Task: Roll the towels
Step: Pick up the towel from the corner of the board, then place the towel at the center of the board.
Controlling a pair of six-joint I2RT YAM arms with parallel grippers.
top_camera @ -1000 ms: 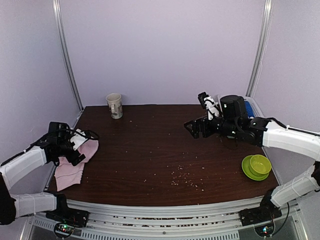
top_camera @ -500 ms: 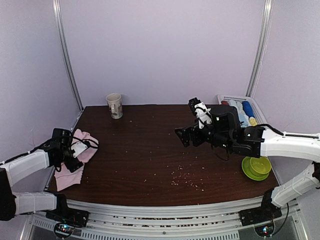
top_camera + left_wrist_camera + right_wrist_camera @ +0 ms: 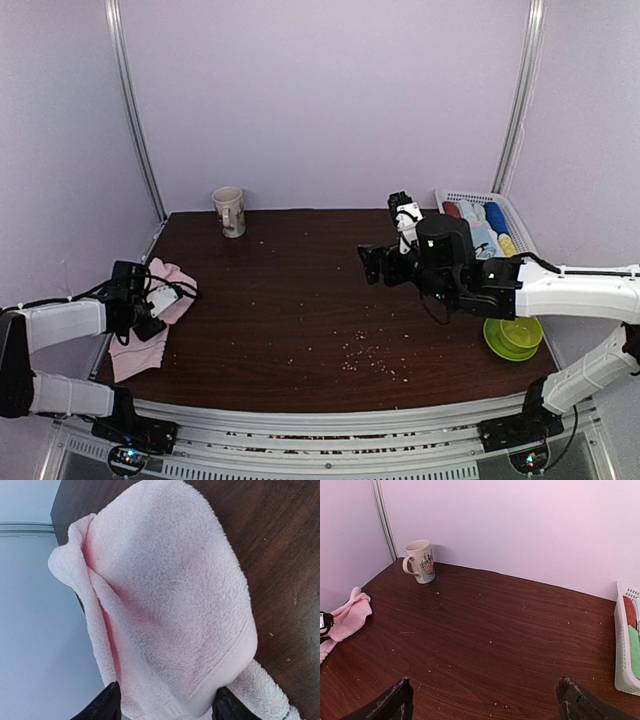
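On the brown table, at its left edge, lies a pink towel with the left claw around its end, squeezing or not I cannot tell, while the right claw hangs wide apart above the middle.

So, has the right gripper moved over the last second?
Yes: the right gripper shifted slightly left, away from the white basket its arm had hidden.

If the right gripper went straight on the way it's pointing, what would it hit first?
Probably bare table; from the right gripper, the mug and pink towel sit off to one side, depth unclear.
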